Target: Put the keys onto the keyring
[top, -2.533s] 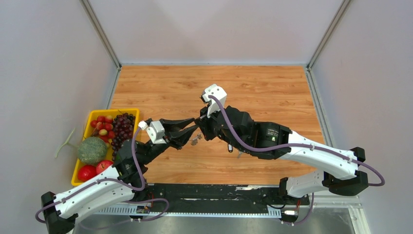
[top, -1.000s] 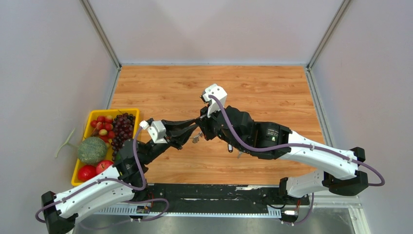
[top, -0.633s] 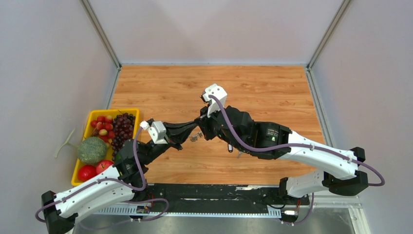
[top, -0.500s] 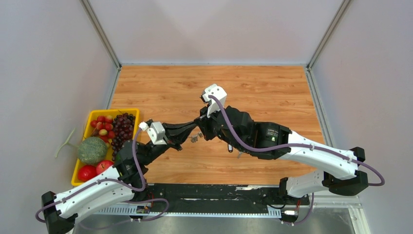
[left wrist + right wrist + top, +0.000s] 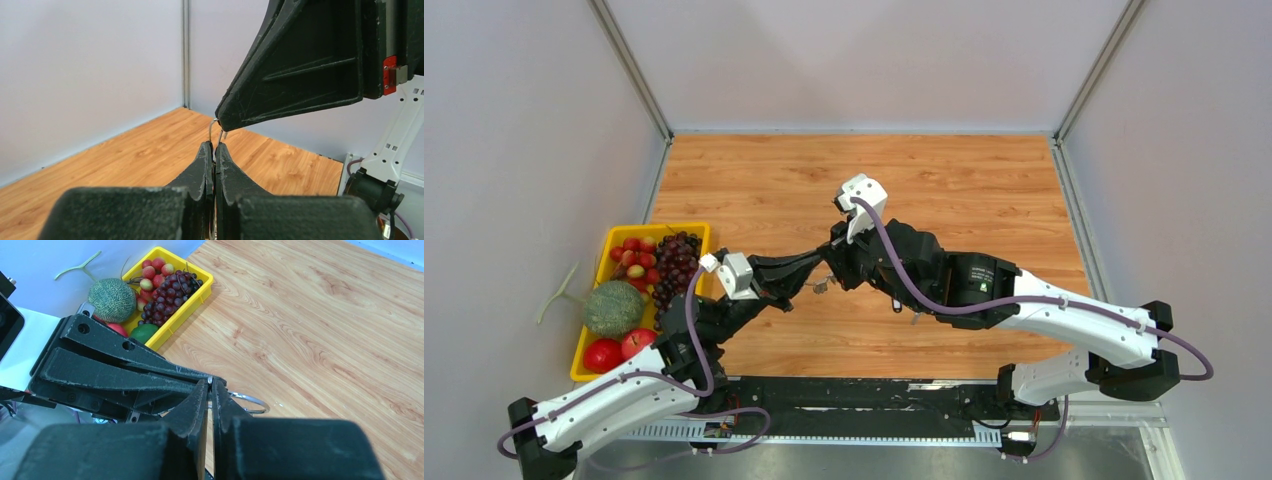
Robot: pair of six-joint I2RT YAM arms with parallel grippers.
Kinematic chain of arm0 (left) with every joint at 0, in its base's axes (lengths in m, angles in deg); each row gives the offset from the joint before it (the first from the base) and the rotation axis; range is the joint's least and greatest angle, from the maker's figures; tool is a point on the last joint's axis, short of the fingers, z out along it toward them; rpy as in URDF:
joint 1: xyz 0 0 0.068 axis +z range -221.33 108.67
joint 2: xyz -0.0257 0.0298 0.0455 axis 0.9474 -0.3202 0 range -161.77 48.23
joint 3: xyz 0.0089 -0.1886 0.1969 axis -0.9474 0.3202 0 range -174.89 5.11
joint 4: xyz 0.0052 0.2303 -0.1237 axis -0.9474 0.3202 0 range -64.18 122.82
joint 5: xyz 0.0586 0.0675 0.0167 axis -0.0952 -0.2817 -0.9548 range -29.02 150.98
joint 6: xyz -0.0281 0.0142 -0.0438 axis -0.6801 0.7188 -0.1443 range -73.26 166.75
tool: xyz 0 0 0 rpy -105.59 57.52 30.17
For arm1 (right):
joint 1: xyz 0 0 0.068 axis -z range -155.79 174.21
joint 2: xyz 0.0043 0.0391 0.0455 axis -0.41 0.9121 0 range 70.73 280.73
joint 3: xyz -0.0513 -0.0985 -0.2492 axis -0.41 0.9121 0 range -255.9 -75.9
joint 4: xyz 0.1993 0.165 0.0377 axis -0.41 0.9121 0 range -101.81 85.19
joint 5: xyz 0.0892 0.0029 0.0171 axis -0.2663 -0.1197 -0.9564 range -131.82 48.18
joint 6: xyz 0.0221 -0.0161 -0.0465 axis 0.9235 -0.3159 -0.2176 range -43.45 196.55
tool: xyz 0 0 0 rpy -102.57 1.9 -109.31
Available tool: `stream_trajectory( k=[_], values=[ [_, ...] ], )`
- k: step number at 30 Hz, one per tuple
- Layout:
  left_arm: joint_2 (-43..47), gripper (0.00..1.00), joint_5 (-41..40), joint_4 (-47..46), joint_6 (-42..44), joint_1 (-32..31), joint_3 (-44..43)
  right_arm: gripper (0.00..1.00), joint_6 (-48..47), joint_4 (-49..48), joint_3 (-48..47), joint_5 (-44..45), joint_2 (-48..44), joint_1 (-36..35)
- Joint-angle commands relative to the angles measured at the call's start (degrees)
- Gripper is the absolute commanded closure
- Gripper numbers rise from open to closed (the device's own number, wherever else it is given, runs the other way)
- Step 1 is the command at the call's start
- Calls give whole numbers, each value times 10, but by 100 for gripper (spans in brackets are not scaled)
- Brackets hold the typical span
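Compared with half a second ago, pulled slightly back toward the tray (image 5: 656, 228) with the left fingers (image 5: 202, 165), and leaned the same way with the right fingers (image 5: 197, 400), so holds the keyring (image 5: 251, 401) pinched from both sides, lifted off the desk (image 5: 984, 190) near its middle. Reads as a tug or twist on the wire to open a gap, with no black-headed key judged threaded on yet. From the left wrist, shows the left fingers pressed together on a thin hoop of the wire, with a right finger's tip touching or just over that same hoop. From the right wrist, shows the right fingers also closed tight at the wire, plus an arc of the ring hanging beyond them over the wood, hidden from the left wrist. Cannot tell in any view whether a key blade also sits between the right fingers. Only from above, picks out a small dark piece (image 5: 895, 301) with a silver end on the desk under the right arm, perhaps a key, too small to be sure
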Motion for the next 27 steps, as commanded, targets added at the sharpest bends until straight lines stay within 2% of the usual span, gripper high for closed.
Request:
stream_trajectory(
  k=[1, 7, 12, 18, 27],
  values=[
    [9, 100, -59, -8, -10, 3, -3, 84, 2, -11, 2, 13, -16, 0],
    [4, 100, -108, 7, -11, 3, -4, 63, 0, -10, 2, 15, -23, 0],
    [3, 100, -154, 20, -16, 3, -6, 56, 1, -8, 27, 44, -40, 0],
    [1, 100, -212, 43, -20, 3, -11, 52, 22, 26, 68, 78, -52, 20],
    [-14, 100, -291, 80, -25, 3, -26, 52, 96, 50, 192, 10, -73, 138]
  ],
)
